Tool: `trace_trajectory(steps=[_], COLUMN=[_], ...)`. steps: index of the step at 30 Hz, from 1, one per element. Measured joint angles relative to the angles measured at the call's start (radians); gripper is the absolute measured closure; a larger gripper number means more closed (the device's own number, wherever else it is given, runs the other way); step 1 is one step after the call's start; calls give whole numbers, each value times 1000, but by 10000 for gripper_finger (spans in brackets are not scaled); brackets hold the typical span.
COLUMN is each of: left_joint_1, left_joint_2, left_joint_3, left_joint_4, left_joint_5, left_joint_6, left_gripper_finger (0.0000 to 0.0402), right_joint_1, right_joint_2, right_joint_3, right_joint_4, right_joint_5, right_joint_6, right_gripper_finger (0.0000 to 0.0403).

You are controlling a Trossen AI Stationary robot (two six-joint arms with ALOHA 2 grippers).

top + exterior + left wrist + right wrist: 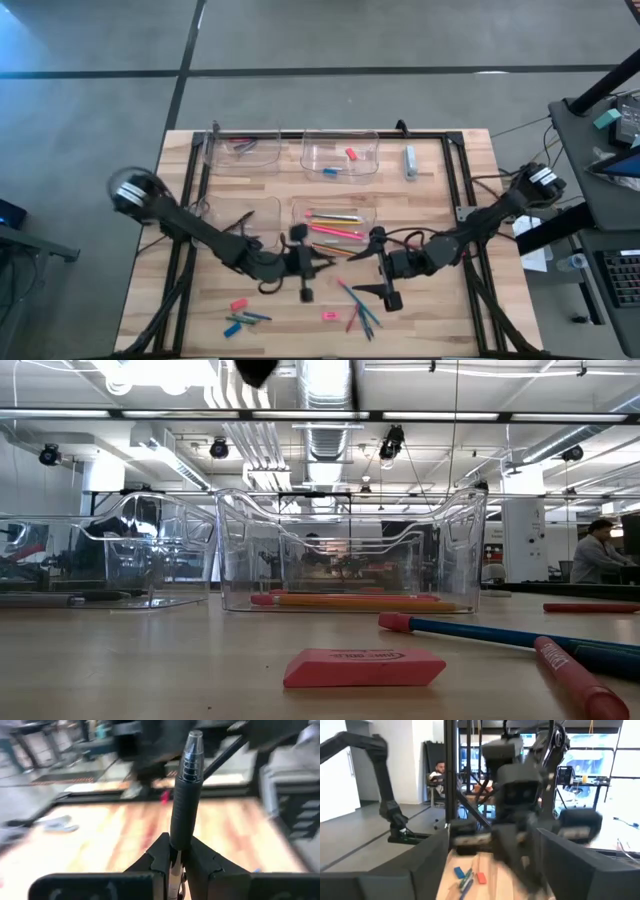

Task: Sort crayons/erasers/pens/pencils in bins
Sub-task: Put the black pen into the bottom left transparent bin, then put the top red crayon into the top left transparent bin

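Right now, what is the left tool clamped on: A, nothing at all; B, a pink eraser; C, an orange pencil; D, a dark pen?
D: in the left wrist view the left tool is shut on a dark pen, its ridged grip and clear tip sticking out past the fingers.

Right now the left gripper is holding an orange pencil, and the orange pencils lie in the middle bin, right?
Not quite: the left gripper is shut on a black pen, as the left wrist view shows. The orange pencils do lie in the middle bin.
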Motion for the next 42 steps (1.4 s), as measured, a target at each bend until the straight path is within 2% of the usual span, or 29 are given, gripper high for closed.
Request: trace_trajectory(steps=[4, 10, 13, 17, 21, 26, 35, 39, 42], left_joint_1=[0, 19, 29, 34, 37, 38, 38, 37, 23], left_joint_2=[-158, -350, -382, -373, -345, -309, -282, -291, -329], left_joint_3=[0, 0, -7, -14, -24, -31, -30, 14, 53], left_joint_4=[-339, -998, -1320, -1584, -1692, -1700, -1724, -1722, -1676], left_joint_5=[-95, -121, -64, 41, 97, 144, 155, 154, 105], left_joint_6=[-46, -359, -548, -670, -679, -605, -602, -602, -623], left_gripper_finger=[382, 382, 382, 382, 376, 343, 325, 324, 324], right_joint_1=[17, 29, 29, 26, 26, 26, 26, 26, 26], right_joint_2=[-54, -91, -89, -89, -89, -89, -88, -88, -89], right_joint_3=[0, 0, -1, -1, -1, -2, -2, -2, -2], right_joint_4=[-83, -163, -168, -166, -166, -170, -193, -193, -199], right_joint_5=[0, 1, 1, 1, 1, 1, 1, 1, 1], right_joint_6=[15, 45, 51, 44, 43, 43, 63, 59, 59], right_gripper_finger=[98, 99, 105, 108, 108, 111, 113, 112, 114])
